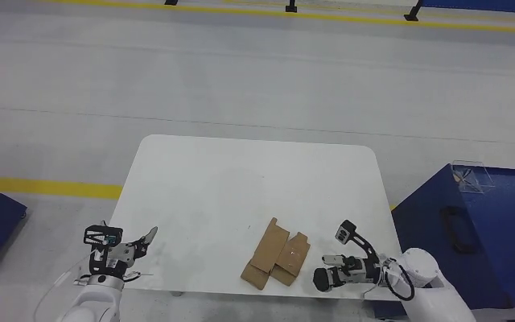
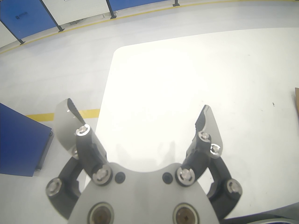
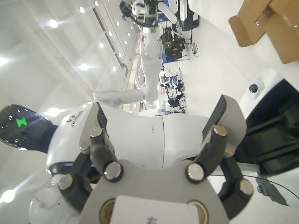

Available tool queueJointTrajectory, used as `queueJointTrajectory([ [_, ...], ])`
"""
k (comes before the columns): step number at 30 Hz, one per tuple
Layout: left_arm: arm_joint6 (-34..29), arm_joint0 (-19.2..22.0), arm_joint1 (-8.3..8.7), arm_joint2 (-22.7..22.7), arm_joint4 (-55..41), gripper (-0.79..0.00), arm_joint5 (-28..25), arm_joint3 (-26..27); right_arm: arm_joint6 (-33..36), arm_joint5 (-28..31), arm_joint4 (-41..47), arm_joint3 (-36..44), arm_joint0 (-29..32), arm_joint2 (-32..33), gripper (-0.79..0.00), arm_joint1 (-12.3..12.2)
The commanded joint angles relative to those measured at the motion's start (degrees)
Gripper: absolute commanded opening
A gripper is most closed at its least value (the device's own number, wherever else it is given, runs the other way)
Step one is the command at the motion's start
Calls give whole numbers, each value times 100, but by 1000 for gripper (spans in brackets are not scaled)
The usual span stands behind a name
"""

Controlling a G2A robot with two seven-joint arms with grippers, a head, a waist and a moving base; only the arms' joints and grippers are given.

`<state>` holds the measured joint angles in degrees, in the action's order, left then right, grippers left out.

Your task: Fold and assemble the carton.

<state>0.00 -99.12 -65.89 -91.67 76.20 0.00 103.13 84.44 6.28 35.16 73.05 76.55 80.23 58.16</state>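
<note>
A flat, unfolded brown carton (image 1: 276, 253) lies on the white table (image 1: 241, 177) near its front edge, right of centre. My left gripper (image 1: 137, 251) hovers at the table's front left corner, far from the carton, open and holding nothing (image 2: 137, 113). A sliver of the carton (image 2: 296, 101) shows at the edge of the left wrist view. My right gripper (image 1: 323, 274) sits just right of the carton at the front edge, open and holding nothing (image 3: 161, 108). In the right wrist view the carton (image 3: 264, 12) lies a short way beyond the fingers.
A blue cabinet (image 1: 459, 233) with a clear plastic holder (image 1: 473, 175) stands right of the table. Another blue block (image 2: 21, 138) stands on the floor by the table's left side. The back and middle of the table are bare white surface.
</note>
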Motion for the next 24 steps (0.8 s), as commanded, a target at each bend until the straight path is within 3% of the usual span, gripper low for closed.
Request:
queueJointTrajectory([
  [1, 0, 0, 0, 0, 0, 0, 0, 0, -112, -7, -1, -140, -49, -172, 0, 27],
  [11, 0, 0, 0, 0, 0, 0, 0, 0, -2061, 918, -1022, 135, 150, -451, 0, 102],
  [14, 0, 0, 0, 0, 0, 0, 0, 0, -2282, 1312, -769, 268, 285, -338, 0, 111],
  [20, 0, 0, 0, 0, 0, 0, 0, 0, -2294, 1334, -756, 273, 304, -328, 0, 110],
  [24, -113, 242, -32, 202, -484, 0, -342, 140, -2626, 1321, -1036, 353, 352, -314, 0, 105],
])
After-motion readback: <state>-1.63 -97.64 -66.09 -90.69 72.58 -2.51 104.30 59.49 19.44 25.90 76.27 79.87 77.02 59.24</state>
